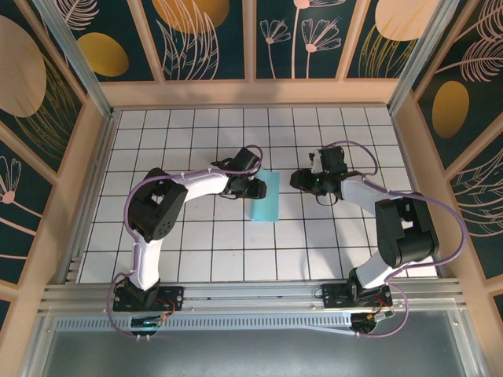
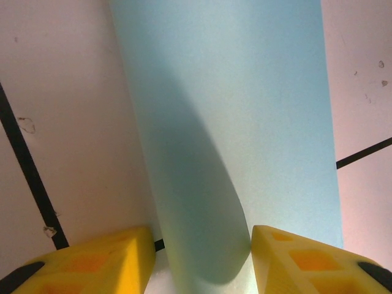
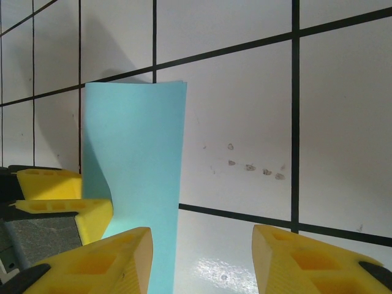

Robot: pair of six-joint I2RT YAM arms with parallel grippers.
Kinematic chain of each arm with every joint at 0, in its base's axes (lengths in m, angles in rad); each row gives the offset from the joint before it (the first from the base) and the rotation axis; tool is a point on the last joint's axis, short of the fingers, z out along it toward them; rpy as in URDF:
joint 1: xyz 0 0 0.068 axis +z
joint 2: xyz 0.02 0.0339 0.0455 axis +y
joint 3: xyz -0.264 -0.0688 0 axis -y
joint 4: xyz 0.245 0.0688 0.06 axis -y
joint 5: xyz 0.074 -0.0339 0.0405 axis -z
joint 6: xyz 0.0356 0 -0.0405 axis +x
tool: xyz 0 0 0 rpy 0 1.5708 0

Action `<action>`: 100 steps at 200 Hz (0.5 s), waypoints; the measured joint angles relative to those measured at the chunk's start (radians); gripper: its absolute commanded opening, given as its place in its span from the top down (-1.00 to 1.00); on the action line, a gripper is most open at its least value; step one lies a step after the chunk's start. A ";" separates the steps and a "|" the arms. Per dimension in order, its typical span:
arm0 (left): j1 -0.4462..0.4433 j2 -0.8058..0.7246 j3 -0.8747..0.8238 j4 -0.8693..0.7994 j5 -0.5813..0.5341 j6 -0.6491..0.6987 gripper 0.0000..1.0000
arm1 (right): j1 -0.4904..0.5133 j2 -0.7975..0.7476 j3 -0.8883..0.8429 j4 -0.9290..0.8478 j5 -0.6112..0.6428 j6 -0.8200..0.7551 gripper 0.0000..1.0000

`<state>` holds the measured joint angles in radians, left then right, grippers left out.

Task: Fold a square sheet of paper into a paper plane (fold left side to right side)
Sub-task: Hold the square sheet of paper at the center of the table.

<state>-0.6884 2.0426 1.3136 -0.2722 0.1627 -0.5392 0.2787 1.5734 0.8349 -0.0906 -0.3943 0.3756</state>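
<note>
1. The square sheet of paper [image 1: 267, 203] lies near the middle of the table [image 1: 196, 251], doubled over into a narrow strip, its long sides running from near edge to far edge.
2. The left gripper [image 1: 255, 188] sits at the strip's left side. Its jaws stand apart astride the sheet's rounded bend [image 2: 245, 122], with a sliver of table showing beside one finger [image 2: 92, 263].
3. The right gripper [image 3: 202, 263] hovers just right of the strip, jaws spread over bare tile.
</note>
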 measured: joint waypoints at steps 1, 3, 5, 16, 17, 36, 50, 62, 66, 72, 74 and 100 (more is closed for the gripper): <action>0.000 0.000 0.000 0.001 0.000 0.000 0.07 | 0.000 0.000 0.000 0.000 0.000 0.000 0.07; 0.000 -0.001 -0.001 0.001 -0.001 -0.001 0.07 | 0.001 0.000 0.000 0.000 0.000 0.000 0.07; 0.000 -0.001 -0.002 0.003 -0.003 -0.002 0.07 | 0.002 0.000 0.000 0.001 0.000 0.000 0.07; -0.001 -0.002 -0.005 0.006 -0.007 -0.005 0.08 | 0.004 0.000 0.000 0.004 0.000 0.000 0.07; -0.001 -0.002 -0.005 0.006 -0.007 -0.005 0.08 | 0.005 0.000 0.000 0.004 0.000 0.000 0.07; -0.002 -0.003 -0.005 0.006 -0.013 -0.008 0.08 | 0.005 0.000 0.000 0.004 0.000 0.000 0.07; -0.002 -0.003 -0.005 0.006 -0.015 -0.008 0.08 | 0.006 0.000 0.000 0.005 0.000 0.000 0.07; -0.002 -0.005 -0.006 0.007 -0.016 -0.011 0.07 | 0.006 0.000 0.000 0.005 -0.001 0.000 0.07; -0.002 -0.005 -0.006 0.007 -0.017 -0.011 0.07 | 0.006 0.000 0.000 0.005 -0.001 0.000 0.07; -0.002 -0.005 -0.006 0.007 -0.018 -0.011 0.07 | 0.006 0.000 0.000 0.005 -0.001 0.000 0.07; -0.002 -0.005 -0.006 0.007 -0.018 -0.012 0.07 | 0.006 0.000 0.000 0.005 -0.001 0.000 0.07; -0.004 -0.005 -0.006 0.007 -0.019 -0.014 0.06 | 0.007 0.000 0.000 0.005 -0.005 0.000 0.07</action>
<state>-0.6922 2.0373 1.3071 -0.2653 0.1436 -0.5529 0.2859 1.5738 0.8349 -0.0853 -0.3988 0.3756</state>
